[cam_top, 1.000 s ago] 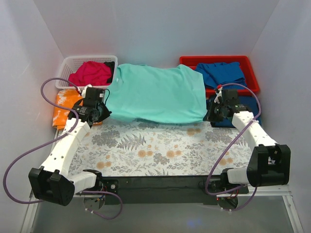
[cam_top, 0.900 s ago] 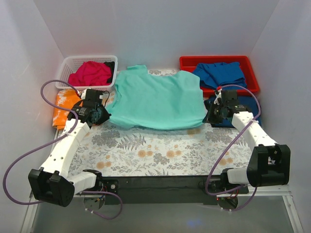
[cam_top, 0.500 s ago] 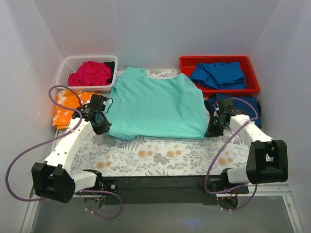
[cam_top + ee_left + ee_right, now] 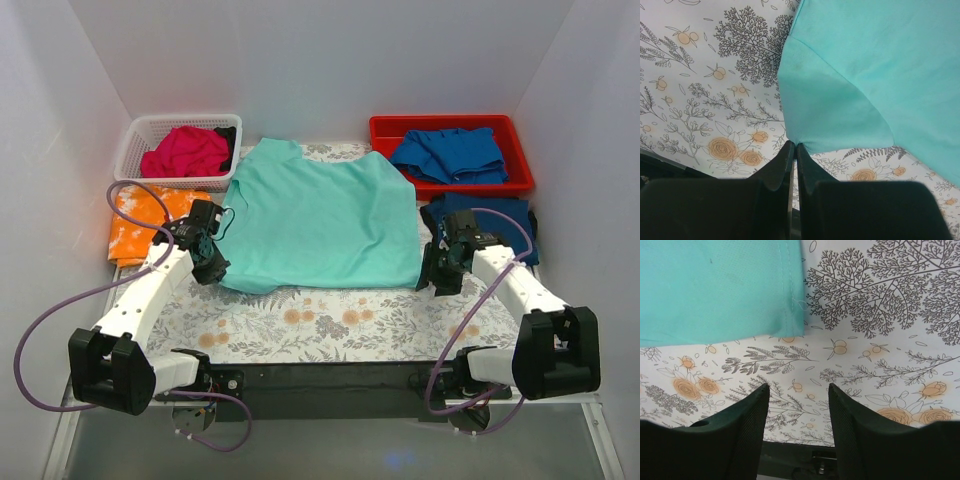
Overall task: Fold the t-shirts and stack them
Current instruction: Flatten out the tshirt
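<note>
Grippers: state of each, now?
Left gripper: shut, pinching a corner of the plain mint-teal cloth t-shirt.
Right gripper: open, holding nothing.

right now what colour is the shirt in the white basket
Magenta-pink; the shirt shows best in the top external view.

Near strip of sheet point(image 4: 340, 322) lies bare. The teal shirt point(image 4: 320, 220) fills the middle; basket point(image 4: 135, 140) and tray point(image 4: 385, 125) block far corners; orange shirt point(image 4: 135, 225) left, blue shirt point(image 4: 500, 215) right.
</note>
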You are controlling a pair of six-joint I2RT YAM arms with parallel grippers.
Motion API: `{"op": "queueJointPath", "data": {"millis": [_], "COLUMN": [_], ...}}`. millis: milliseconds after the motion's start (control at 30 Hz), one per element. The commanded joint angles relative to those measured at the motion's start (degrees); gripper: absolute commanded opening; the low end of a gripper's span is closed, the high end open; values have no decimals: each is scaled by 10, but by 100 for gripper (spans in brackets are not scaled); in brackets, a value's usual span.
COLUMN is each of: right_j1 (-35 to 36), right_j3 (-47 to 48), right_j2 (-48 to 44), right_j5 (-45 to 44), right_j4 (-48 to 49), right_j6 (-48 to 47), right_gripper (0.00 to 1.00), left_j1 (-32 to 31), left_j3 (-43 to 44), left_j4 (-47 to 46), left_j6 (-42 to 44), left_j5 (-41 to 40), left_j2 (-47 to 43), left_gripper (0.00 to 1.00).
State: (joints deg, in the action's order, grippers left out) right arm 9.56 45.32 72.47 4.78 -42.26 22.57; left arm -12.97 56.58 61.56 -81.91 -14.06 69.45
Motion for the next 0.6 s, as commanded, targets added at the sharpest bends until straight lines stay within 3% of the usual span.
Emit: {"op": "queueJointPath", "data": {"millis": [0, 233, 567], "right_j1": [6, 7, 13], "right_j3": [-12, -23, -3], "right_j2": [8, 52, 113], "right_j5": [-25, -63, -52], "right_j4": [47, 124, 187], "right_j6": [-2, -10, -15], "right_gripper": [56, 45, 42], "left_j1": [1, 1, 1], "left_j3": [-10, -11, -17], "left_j4": [1, 22, 31], "left_j6": [-6, -27, -39], "left_j5": [-3, -30, -36], "left_j2": [-5, -14, -19], "left_gripper": [0, 0, 0]}}
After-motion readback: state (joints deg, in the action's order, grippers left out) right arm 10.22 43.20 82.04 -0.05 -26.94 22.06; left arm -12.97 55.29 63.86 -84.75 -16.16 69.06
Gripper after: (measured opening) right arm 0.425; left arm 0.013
